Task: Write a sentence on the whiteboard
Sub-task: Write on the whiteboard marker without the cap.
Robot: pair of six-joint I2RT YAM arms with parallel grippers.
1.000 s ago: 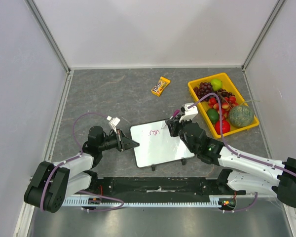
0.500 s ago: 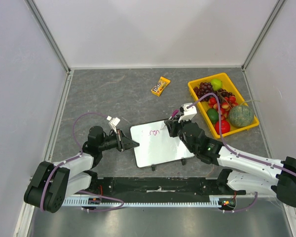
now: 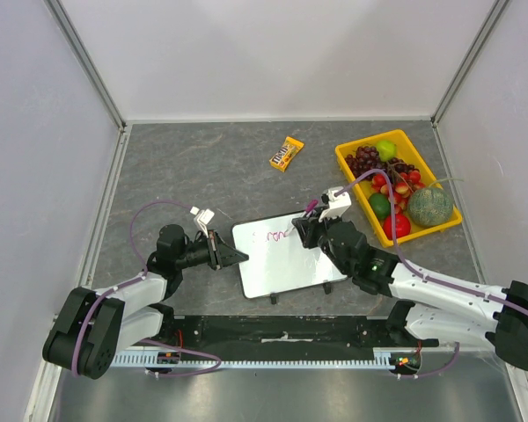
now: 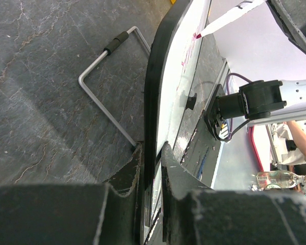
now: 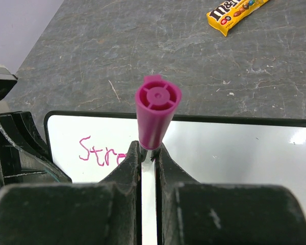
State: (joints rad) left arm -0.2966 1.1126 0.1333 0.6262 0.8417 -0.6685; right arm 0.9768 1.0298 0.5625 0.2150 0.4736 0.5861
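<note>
The small white rectangular whiteboard (image 3: 286,268) with a thin black rim lay between the arms. The left gripper (image 4: 152,153) was clamped on its left rim. The right gripper (image 5: 149,153), closed on a magenta plastic marker (image 5: 156,109), had shifted slightly toward the front within the last second. This lengthened the pink handwritten sentence (image 5: 101,151), which began "Str" and was judged far from complete.

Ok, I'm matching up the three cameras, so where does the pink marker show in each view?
Top external: the pink marker sits just right of centre, over the board's far edge.
Left wrist: top right, the marker slants down, tip on the board.
Right wrist: centre, the marker points its end at the lens, held in the right pincer.
Shared landmark: the whiteboard.
</note>
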